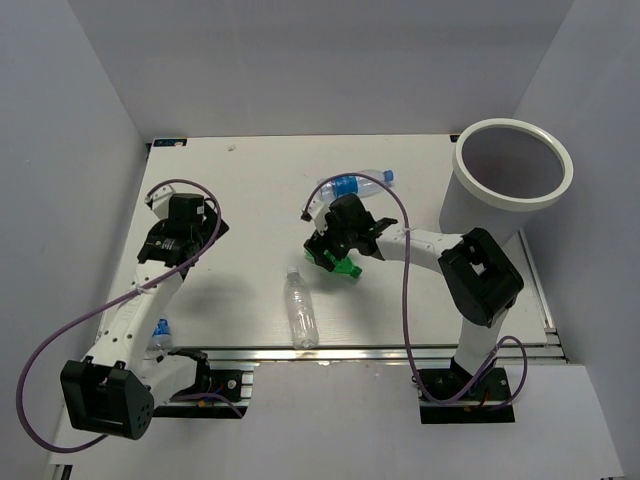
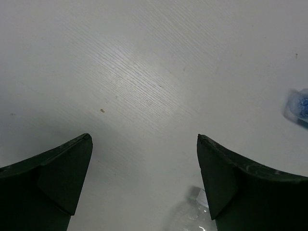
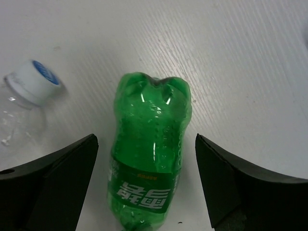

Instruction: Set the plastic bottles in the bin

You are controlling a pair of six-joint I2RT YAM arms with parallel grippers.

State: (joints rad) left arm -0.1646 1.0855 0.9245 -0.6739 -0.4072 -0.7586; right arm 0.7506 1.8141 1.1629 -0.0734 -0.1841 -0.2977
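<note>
Straddled green bottle (image 3: 149,154) on desk (image 3: 240,57) with right end effector (image 3: 147,144) spread. Held left end effector (image 2: 144,139) spread too, above desk.

This looks like a robotics lab test cell. Plain grey partition walls (image 1: 60,150) box in a white wood-grain counter (image 1: 250,180), a slotted aluminium rail (image 1: 350,352) edges its near side, and purple cables (image 1: 404,310) loop above it.

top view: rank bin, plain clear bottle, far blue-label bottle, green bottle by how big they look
1. bin
2. plain clear bottle and far blue-label bottle, about alike
3. green bottle, mostly hidden, so unsure
</note>
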